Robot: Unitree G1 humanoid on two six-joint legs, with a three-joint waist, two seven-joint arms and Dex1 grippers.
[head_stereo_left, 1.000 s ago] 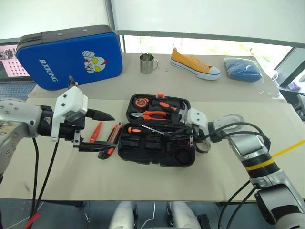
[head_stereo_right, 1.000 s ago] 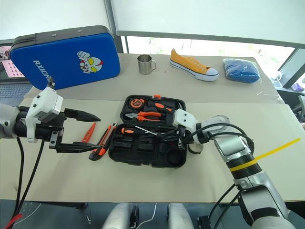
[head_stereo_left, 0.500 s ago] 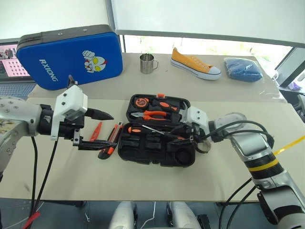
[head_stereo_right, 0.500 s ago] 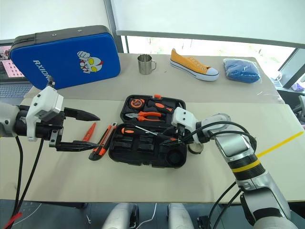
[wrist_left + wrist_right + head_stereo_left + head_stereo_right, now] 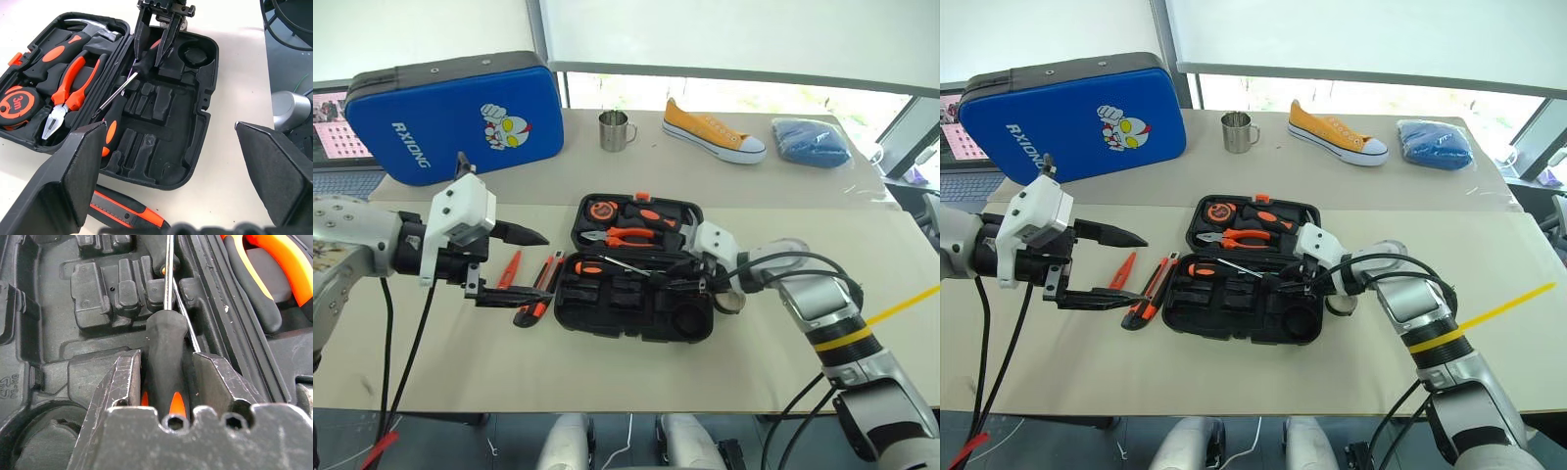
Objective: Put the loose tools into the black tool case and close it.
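At the centre of the frame our right gripper (image 5: 164,396) has its fingers around a screwdriver (image 5: 165,345) handle inside the open case (image 5: 636,323), so we should seat it flat in its slot before letting go, while our left gripper (image 5: 514,266), fingers wide apart and empty, hovers at the left above the knife (image 5: 536,286).
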